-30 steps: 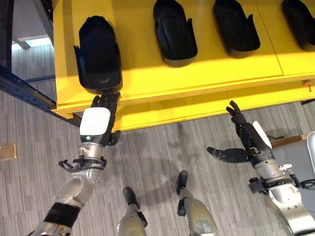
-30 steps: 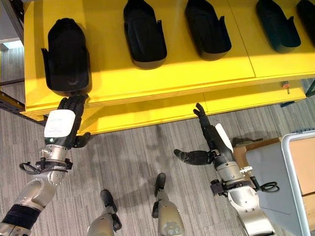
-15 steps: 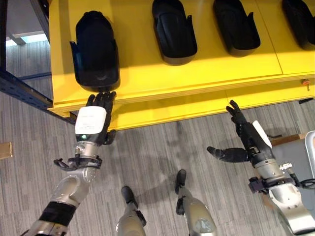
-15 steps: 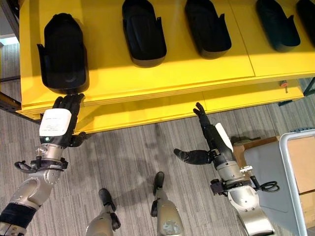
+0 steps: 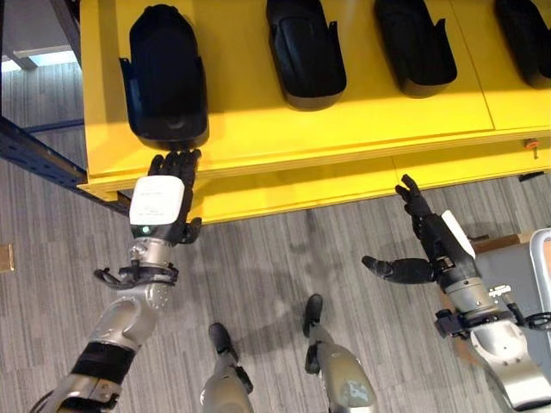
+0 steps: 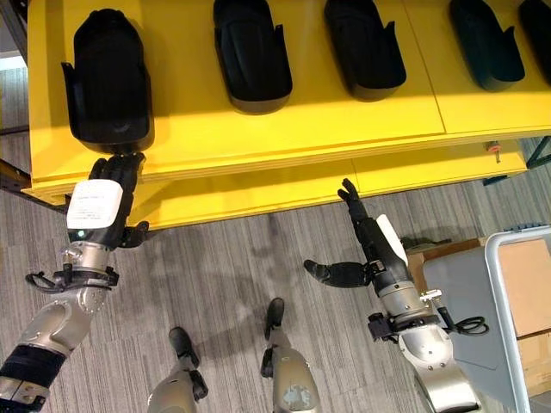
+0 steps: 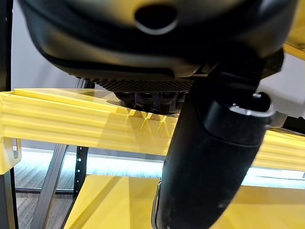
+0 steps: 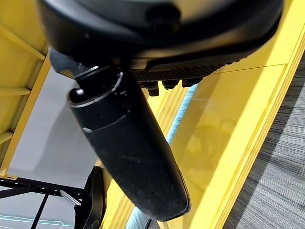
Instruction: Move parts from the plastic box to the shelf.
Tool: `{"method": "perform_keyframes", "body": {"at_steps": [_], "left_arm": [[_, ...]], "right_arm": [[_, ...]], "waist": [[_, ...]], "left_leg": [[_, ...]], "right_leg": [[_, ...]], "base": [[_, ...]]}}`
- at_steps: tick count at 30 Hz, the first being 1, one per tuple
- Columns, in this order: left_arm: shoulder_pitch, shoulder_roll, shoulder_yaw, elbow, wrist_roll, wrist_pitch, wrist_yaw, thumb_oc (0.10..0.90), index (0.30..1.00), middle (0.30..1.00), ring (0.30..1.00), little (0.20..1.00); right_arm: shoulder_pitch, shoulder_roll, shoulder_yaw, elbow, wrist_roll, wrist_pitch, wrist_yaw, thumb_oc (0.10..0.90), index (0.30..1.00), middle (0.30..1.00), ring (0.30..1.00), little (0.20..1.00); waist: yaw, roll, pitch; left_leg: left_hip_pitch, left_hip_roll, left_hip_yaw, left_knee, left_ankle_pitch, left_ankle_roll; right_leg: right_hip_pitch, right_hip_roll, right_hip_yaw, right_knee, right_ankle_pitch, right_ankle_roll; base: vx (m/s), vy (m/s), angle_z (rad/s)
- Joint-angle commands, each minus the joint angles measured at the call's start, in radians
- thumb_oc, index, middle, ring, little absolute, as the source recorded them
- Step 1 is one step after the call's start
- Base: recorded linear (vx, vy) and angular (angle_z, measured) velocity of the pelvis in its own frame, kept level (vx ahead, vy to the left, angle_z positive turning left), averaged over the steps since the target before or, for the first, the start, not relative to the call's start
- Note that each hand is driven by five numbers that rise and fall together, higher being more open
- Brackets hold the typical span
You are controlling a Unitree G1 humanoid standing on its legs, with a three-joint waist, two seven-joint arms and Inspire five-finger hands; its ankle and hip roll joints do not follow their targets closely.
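Several black moulded parts lie in a row on the yellow shelf [image 5: 258, 129]. The leftmost part [image 5: 166, 77] lies near the shelf's left end. My left hand [image 5: 158, 202] reaches up to the shelf's front edge, open, its straight fingers [image 5: 176, 162] at that part's near end. In the left wrist view the left thumb [image 7: 209, 157] stands before the yellow shelf edge [image 7: 71, 124]. My right hand [image 5: 430, 237] hovers over the floor below the shelf, open and holding nothing, with its thumb [image 5: 387, 269] spread wide.
Other parts [image 5: 304, 50] [image 5: 415, 43] [image 5: 525, 26] lie further right on the shelf. A dark blue rack beam [image 5: 43, 159] runs at the left. A light-rimmed box [image 6: 499, 284] stands at the right edge. Grey carpet floor [image 5: 275, 258] lies below.
My left hand has moved forward and a little left, nudging the leftmost part slightly deeper onto the shelf. The view has shifted slightly. The right hand has held still.
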Motion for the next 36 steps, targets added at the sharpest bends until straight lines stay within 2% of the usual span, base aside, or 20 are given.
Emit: {"method": "perform_keyframes", "body": {"at_steps": [1, 36], "left_arm": [[-0.099, 0.09, 0.047, -0.002, -0.004, -0.008, 0.102, 0.9, 1.0, 1.0, 1.0, 1.0], [-0.244, 0.105, -0.037, 0.101, -0.037, 0.013, 0.105, 0.9, 1.0, 1.0, 1.0, 1.0]], "right_arm": [[-0.043, -0.038, -0.029, -0.117, 0.02, -0.092, -0.026, 0.9, 1.0, 1.0, 1.0, 1.0], [-0.043, -0.07, -0.02, -0.132, 0.046, -0.1, -0.016, 0.9, 1.0, 1.0, 1.0, 1.0]], "waist": [[-0.027, -0.038, -0.045], [-0.051, -0.062, -0.037]], "left_leg": [[-0.052, -0.002, -0.05, 0.119, -0.043, 0.003], [-0.156, 0.0, -0.053, 0.206, -0.074, 0.01]], "right_leg": [[-0.039, -0.038, 0.049, 0.133, -0.068, 0.071], [-0.125, -0.056, 0.075, 0.178, -0.068, 0.068]], "base": [[0.0, 0.0, 0.0], [0.0, 0.004, -0.01]]}}
